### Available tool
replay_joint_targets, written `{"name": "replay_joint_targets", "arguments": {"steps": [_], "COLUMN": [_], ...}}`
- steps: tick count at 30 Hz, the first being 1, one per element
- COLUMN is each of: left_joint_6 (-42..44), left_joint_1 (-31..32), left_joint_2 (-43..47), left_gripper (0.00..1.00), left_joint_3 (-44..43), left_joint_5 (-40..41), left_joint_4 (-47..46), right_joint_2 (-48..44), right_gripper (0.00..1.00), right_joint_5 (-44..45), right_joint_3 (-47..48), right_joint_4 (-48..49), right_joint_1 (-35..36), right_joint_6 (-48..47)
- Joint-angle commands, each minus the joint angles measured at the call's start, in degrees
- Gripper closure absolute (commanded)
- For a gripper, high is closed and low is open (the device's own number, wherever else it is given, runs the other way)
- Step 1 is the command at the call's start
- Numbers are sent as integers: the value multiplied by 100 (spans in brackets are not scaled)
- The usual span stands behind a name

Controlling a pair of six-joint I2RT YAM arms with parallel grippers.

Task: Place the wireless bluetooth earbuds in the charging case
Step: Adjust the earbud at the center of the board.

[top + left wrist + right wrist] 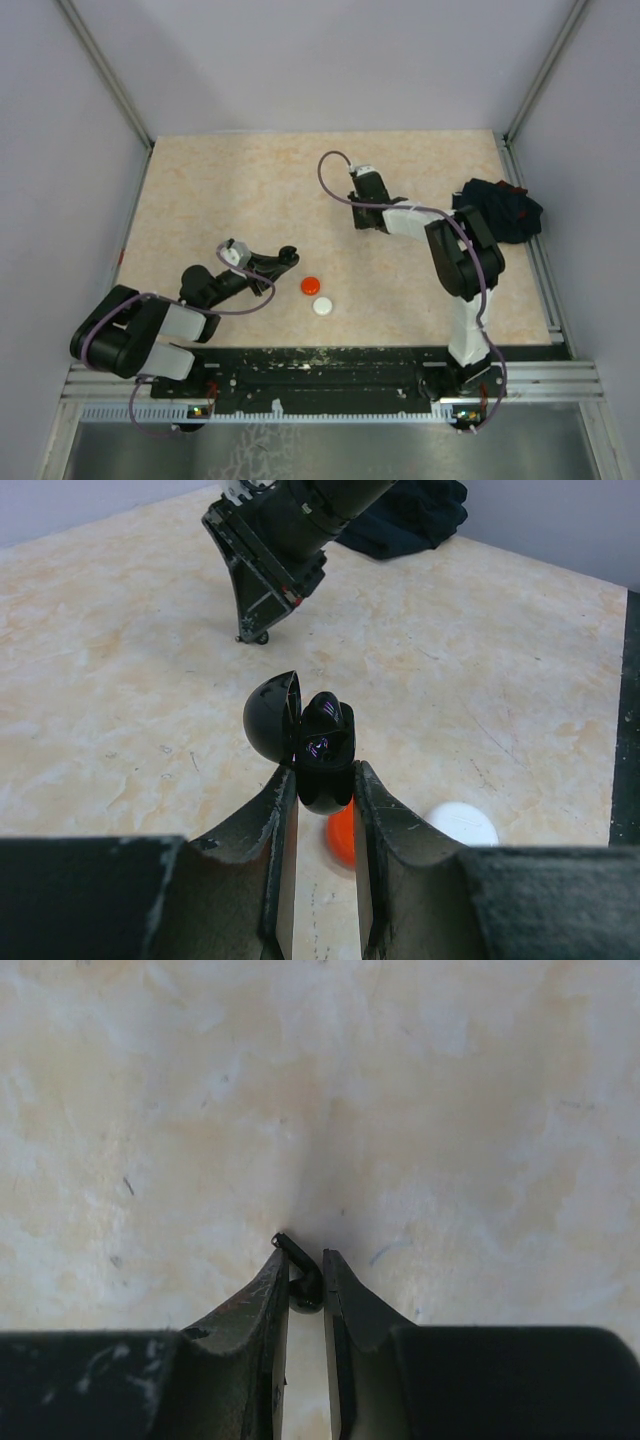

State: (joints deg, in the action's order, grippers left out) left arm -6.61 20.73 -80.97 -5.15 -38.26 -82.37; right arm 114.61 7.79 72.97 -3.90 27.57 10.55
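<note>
Step in hand: lifting one black earbud [303, 1285] off the table [250, 180], as I judged it, before carrying it to the case.
Right gripper [305, 1260]: its fingers were pinched together on the bud right at their tips. A sliver of the bud poked out toward 11 o'clock in the wrist view.
Left gripper [318, 780]: it was clamped on the black charging case [320, 745], held off the table with the lid swung open to the 9 o'clock side.
Layout, top view: the right gripper sat at about 1 o'clock from the red disc [310, 285] and the held case at 10 o'clock. The white disc [322, 306] lay at 5 o'clock, and a dark cloth bundle [500, 210] lay toward the table's 2 o'clock edge.
Other buds: one appeared to sit in the open case.
Doing it well: the hold was shallow, so a slow, straight lift looked wise, since a twist might flick the bud free. The bud's stem would need lining up with a well before lowering. The case should be kept steady, with its mouth turned toward the approaching arm.
Risk: the bud could slip out on the way across.
</note>
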Motion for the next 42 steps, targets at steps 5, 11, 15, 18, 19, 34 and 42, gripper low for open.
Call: {"name": "replay_joint_targets", "arguments": {"steps": [5, 11, 15, 18, 19, 34, 42], "left_joint_6": [-39, -16, -21, -26, -29, -45, -73], "left_joint_1": [-34, -34, -36, -41, -35, -35, -34], "left_joint_2": [149, 144, 126, 125, 132, 187, 135], "left_gripper": [100, 100, 100, 100, 100, 100, 100], "left_joint_3": [80, 58, 39, 24, 30, 37, 21], "left_joint_5": [-177, -269, -353, -405, -408, -430, -484], "left_joint_4": [-298, -308, -314, -323, -322, -270, -312], "right_joint_2": [-1321, -1938, -2315, -2372, -2368, -2494, -2593], "right_gripper": [85, 84, 84, 84, 84, 68, 68], "right_joint_5": [-209, -249, -210, -200, -193, -318, -447], "right_joint_3": [-832, -1539, -1798, -1924, -1947, -2031, -2186], "right_joint_4": [-956, -1411, -1628, -1658, -1650, -1819, -1845], "right_joint_1": [64, 430, 723, 800, 810, 837, 846], "right_joint_6": [42, 41, 154, 223, 234, 314, 393]}}
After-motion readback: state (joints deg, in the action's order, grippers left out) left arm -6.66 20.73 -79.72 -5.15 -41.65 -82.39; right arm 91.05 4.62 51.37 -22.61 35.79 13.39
